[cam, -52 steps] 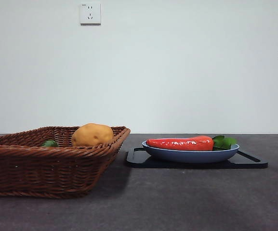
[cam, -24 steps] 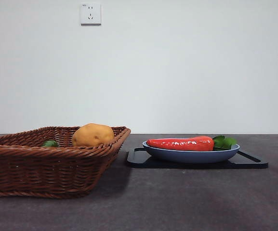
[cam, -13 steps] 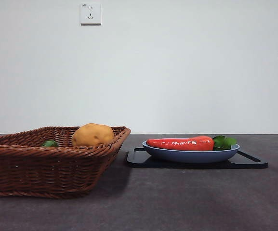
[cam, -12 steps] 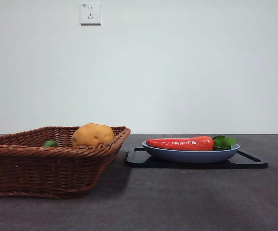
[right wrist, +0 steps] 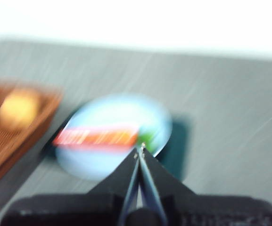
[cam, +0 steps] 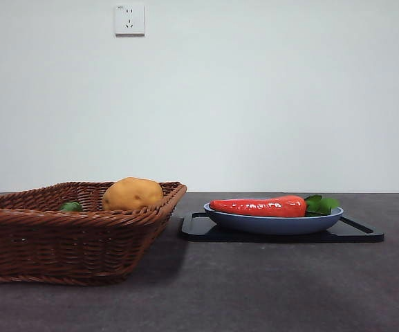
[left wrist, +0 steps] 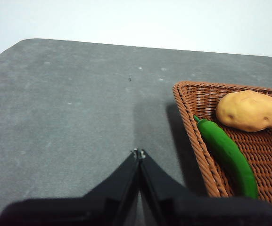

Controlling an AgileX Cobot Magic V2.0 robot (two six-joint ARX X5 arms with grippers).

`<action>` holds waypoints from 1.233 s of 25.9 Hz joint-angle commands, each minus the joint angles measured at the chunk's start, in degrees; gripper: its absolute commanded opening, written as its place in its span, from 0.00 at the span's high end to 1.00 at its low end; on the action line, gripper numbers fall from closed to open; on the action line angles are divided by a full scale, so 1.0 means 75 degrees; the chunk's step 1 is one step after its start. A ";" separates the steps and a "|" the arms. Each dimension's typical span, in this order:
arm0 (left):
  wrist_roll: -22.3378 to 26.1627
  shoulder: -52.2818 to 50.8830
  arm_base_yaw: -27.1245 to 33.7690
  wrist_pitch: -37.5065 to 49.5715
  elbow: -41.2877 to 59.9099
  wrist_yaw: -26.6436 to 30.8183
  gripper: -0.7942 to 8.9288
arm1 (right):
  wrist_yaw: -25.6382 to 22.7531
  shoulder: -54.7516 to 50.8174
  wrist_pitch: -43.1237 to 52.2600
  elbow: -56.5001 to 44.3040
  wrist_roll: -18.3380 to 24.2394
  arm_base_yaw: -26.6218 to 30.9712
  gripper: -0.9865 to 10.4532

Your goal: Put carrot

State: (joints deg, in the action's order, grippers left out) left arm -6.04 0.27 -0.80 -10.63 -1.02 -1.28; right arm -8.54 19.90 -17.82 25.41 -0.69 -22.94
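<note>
The red-orange carrot [cam: 260, 206] with green leaves lies in a blue plate [cam: 275, 223] on a black tray [cam: 282, 236], right of centre in the front view. In the blurred right wrist view the carrot [right wrist: 95, 137] lies across the plate [right wrist: 112, 113], and my right gripper [right wrist: 139, 150] is shut and empty, raised above it near the leafy end. My left gripper [left wrist: 138, 154] is shut and empty above bare table, beside the wicker basket [left wrist: 192, 122]. Neither gripper shows in the front view.
The wicker basket [cam: 61, 238] stands at the left and holds a yellow-brown potato [cam: 133, 194] and a green pepper [left wrist: 227, 155]. A wall socket [cam: 129, 19] is on the back wall. The grey table [cam: 268, 290] runs open in front of the tray.
The black tip at the top right edge of the front view has gone out of the picture. The one at the top left left earlier. The carrot and plate have not moved.
</note>
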 commanded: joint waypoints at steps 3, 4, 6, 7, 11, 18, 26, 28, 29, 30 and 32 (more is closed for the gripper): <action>-0.0023 -0.0026 0.0017 -0.0017 0.0047 -0.0058 0.91 | 0.1011 -0.1530 0.0245 -0.1087 0.0271 0.1731 0.91; -0.0023 -0.0026 0.0017 -0.0017 0.0047 -0.0055 0.91 | 0.1370 -0.1801 0.0420 -0.1393 0.0239 0.2116 0.91; -0.0023 -0.0026 0.0017 -0.0017 0.0047 -0.0058 0.91 | 0.1967 -0.2157 0.0828 -0.1979 0.0137 0.2626 0.91; -0.0023 -0.0026 0.0017 -0.0020 0.0047 -0.0058 0.91 | 0.2078 -0.2241 0.0947 -0.2162 0.0111 0.2757 0.91; -0.0023 -0.0026 0.0017 -0.0017 0.0047 -0.0055 0.91 | 0.2343 -0.2428 0.1005 -0.2655 0.0096 0.3092 0.91; -0.0023 -0.0026 0.0017 -0.0017 0.0047 -0.0058 0.91 | 0.2323 -0.2661 0.1005 -0.3203 0.0099 0.3107 0.91; -0.0023 -0.0026 0.0017 -0.0020 0.0047 -0.0055 0.91 | 0.2296 -0.2655 0.1052 -0.3308 0.0017 0.3101 0.91; -0.0023 -0.0026 0.0017 -0.0020 0.0047 -0.0058 0.91 | 0.2294 -0.2655 0.1055 -0.3308 0.0017 0.3101 0.91; -0.0023 -0.0026 0.0017 -0.0017 0.0047 -0.0058 0.91 | 0.2291 -0.2655 0.1055 -0.3308 0.0017 0.3101 0.91; -0.0023 -0.0026 0.0017 -0.0017 0.0047 -0.0058 0.91 | 0.2291 -0.2655 0.1052 -0.3308 0.0017 0.3101 0.91; -0.0023 -0.0026 0.0017 -0.0017 0.0047 -0.0058 0.91 | 0.2294 -0.2655 0.1055 -0.3308 0.0017 0.3101 0.91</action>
State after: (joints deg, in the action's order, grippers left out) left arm -6.04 0.27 -0.80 -10.63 -1.02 -1.28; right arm 8.82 0.25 -10.24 1.32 -0.16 0.40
